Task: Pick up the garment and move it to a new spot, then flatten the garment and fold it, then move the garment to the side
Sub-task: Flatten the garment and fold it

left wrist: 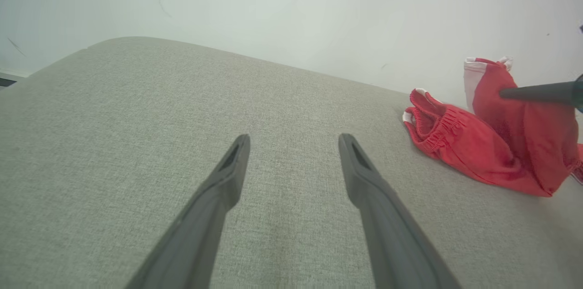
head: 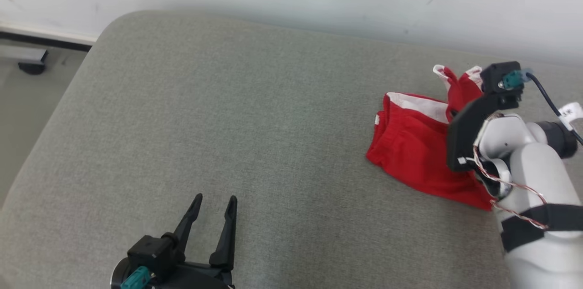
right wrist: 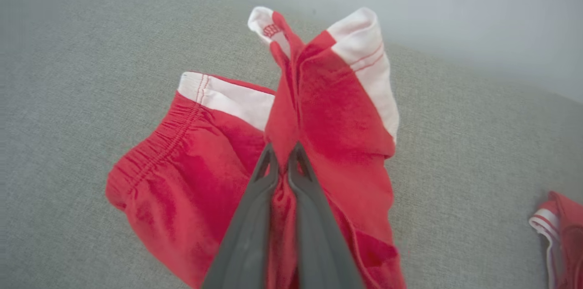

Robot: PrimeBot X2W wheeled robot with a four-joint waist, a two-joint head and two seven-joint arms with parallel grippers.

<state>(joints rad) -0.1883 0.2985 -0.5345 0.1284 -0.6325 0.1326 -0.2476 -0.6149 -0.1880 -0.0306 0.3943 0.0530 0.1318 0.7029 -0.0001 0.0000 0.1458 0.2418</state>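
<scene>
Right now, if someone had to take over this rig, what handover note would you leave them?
Left gripper: open, holding nothing, over bare grey cushion.
Right gripper: fingers shut on a fold of the red garment, pinching it near the middle.
Garment: crumpled on the cushion's right part, near the wall; the pinched fold with white trim stands up, the rest lies on the fabric.
Done: the grasp.
Left: lift and carry it to a new spot, flatten, fold, move aside.
</scene>
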